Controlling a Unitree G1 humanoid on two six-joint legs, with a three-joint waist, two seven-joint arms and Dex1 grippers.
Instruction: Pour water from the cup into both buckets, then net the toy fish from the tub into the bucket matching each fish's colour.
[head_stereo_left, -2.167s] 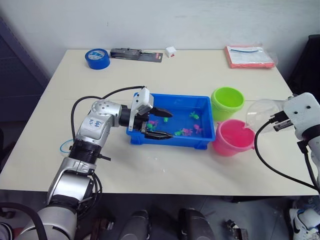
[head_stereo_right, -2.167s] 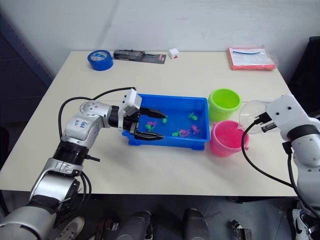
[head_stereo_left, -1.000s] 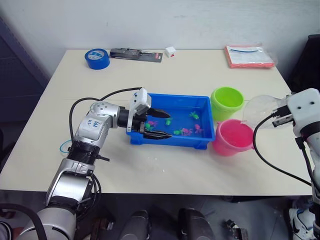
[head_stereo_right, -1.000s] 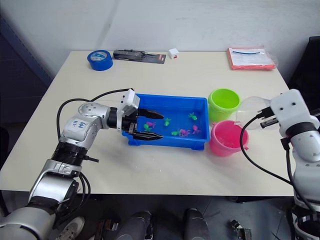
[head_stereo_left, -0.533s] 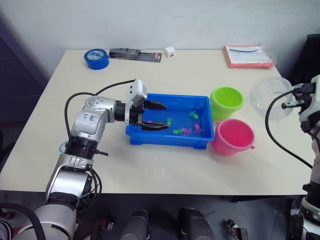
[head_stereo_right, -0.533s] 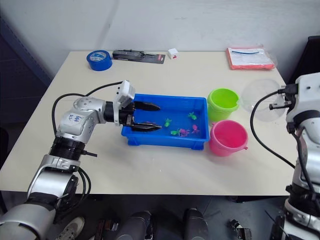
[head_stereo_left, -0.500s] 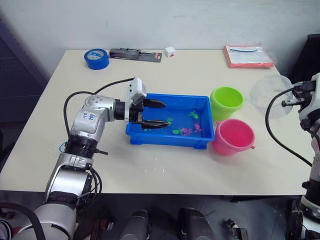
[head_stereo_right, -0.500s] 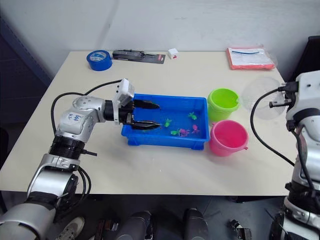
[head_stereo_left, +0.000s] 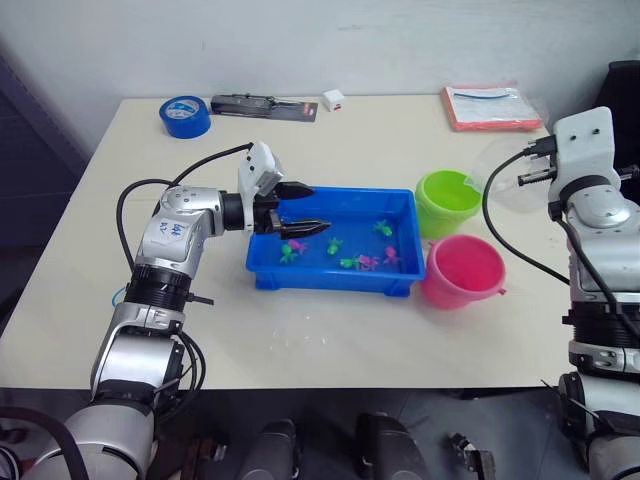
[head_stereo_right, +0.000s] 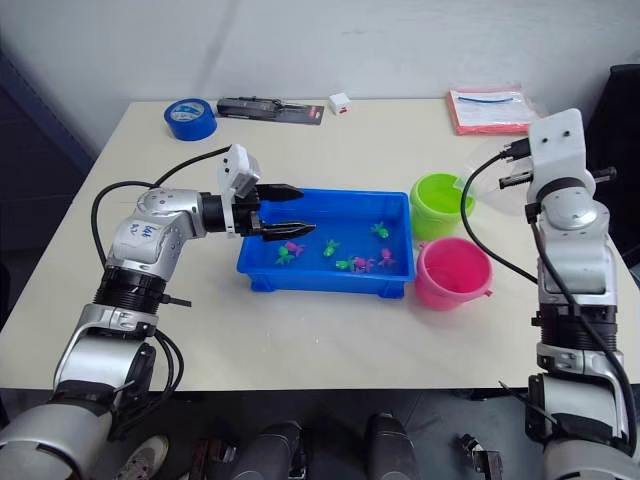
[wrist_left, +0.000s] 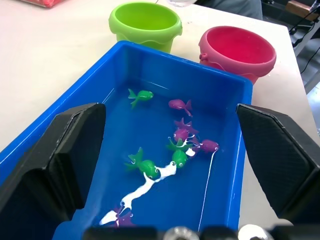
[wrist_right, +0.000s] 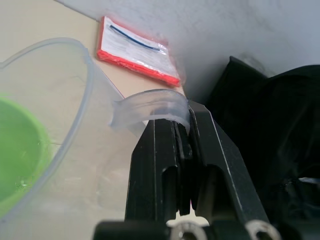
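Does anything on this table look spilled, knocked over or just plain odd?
Nothing looks spilled or tipped. The green bucket and pink bucket stand upright beside the blue tub, where the toy fish lie. The right hand holds the clear cup by its handle, beside the green bucket. The left hand is open over the tub.

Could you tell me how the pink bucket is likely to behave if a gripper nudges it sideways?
The pink bucket looks like thin plastic, so probably light and apt to slide. It stands upright beside the tub, which may stop it that way. Its tall shape suggests a high push could tip it.
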